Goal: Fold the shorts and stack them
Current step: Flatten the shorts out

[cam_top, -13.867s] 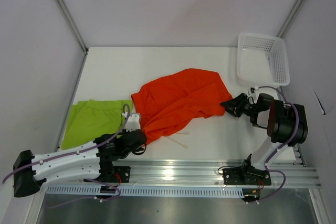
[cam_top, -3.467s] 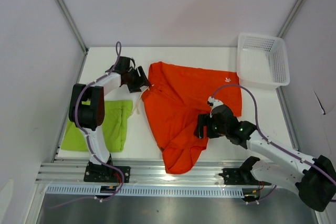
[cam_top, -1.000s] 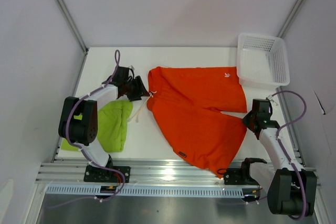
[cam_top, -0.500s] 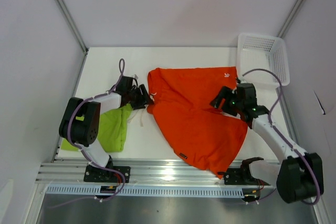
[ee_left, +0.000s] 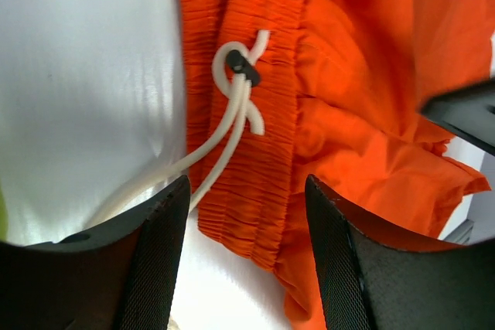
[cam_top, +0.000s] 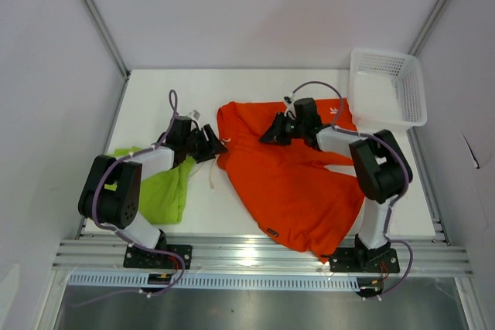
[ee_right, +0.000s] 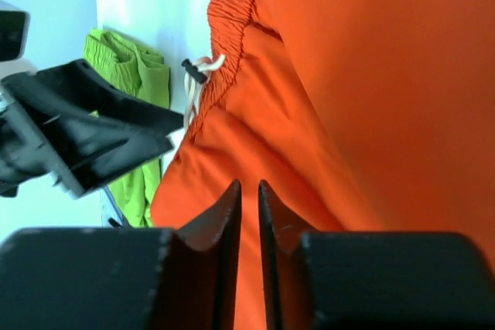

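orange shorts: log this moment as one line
orange shorts spread on table | left gripper open at drawstring | right gripper nearly shut over fabric, grip unclear | green shorts at left, unstacked

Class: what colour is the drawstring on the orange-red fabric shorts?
White. The thin cord drawstring on the orange-red fabric shorts shows best in the left wrist view.

right pincer (cam_top: 267, 135) | swung left to upper middle of orange shorts (cam_top: 294, 191) | jaws narrowed
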`<state>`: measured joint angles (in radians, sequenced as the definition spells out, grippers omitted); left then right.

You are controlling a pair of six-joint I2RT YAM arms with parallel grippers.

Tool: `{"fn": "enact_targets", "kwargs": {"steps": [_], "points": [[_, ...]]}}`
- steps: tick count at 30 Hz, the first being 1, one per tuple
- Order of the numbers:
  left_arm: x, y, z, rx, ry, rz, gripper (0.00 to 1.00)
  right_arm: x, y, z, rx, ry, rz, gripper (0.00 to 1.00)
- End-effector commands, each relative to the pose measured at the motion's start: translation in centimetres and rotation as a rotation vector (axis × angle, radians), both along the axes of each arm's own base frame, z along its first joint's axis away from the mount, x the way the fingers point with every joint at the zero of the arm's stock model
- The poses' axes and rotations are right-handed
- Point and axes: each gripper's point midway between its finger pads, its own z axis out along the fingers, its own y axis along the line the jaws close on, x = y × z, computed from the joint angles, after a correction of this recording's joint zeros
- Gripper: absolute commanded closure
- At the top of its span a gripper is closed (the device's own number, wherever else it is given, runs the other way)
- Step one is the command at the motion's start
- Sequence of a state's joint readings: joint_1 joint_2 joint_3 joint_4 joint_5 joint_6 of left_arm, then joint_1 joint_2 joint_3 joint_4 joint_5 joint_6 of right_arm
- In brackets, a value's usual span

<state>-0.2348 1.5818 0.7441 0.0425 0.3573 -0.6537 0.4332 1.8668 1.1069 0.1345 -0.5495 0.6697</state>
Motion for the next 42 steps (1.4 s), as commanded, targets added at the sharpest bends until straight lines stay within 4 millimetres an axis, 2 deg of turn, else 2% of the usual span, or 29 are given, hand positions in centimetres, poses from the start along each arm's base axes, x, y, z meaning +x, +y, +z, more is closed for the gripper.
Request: {"fn": "enact_targets", "kwargs": {"steps": [1,2,5,8,11,15,18,21,23,24,31,34,38,41,42], "points": [[0.4,-1.4,2.5,-0.076,-0.085,-0.039,0.36,1.5,4.4,2.4,0.138,-0.049,0.086,0.85],[0.4,-1.5,2.4,-0.080,-0.083,-0.046,0.36,1.3,5.2,1.6,0.128,-0.029,0.100,0.85],[0.5,-1.6,2.3,-0.079,-0.086,-0.054,0.36,2.4,6.6,-0.5,0.090,0.005,0.112,0.87],[0.3,-2.1,2.2,-0.090,-0.080,-0.069,0.36,2.9,6.9,-2.8,0.071,0.060,0.095,0.90],[0.0,-2.2,1.7,-0.079,-0.066,-0.068,0.36,3.3,6.3,-4.5,0.032,0.093,0.064,0.92],[-0.3,-1.0,0.8,-0.012,-0.044,-0.003,0.36,3.6,5.2,-7.0,-0.013,0.136,0.023,0.94],[-0.8,0.0,0.2,0.029,-0.032,0.035,0.35,3.7,4.6,-8.0,-0.018,0.149,0.015,0.97],[-1.2,1.4,-0.4,0.095,-0.012,0.081,0.35,3.8,4.6,-8.1,-0.011,0.149,0.013,0.97],[-1.1,2.1,0.5,0.115,-0.051,0.111,0.34,3.7,4.6,-8.3,-0.012,0.148,0.016,0.97],[-1.6,2.4,0.4,0.127,-0.034,0.118,0.34,3.7,4.6,-8.2,-0.009,0.150,0.015,0.98],[-3.4,2.4,3.0,0.099,-0.082,0.131,0.34,3.9,4.6,-8.1,-0.008,0.143,0.015,0.98],[-4.4,1.8,3.6,0.063,-0.085,0.119,0.34,3.9,4.7,-8.2,-0.006,0.143,0.016,0.99],[-5.3,-0.3,3.6,-0.043,-0.061,0.076,0.34,4.0,4.7,-8.3,0.000,0.145,0.011,0.99],[-6.1,-0.9,2.5,-0.055,-0.014,0.070,0.34,4.1,4.8,-8.0,0.008,0.143,0.013,0.99],[-5.5,-1.3,3.1,-0.084,-0.043,0.077,0.33,4.1,4.8,-8.1,0.009,0.142,0.014,0.99]]}}
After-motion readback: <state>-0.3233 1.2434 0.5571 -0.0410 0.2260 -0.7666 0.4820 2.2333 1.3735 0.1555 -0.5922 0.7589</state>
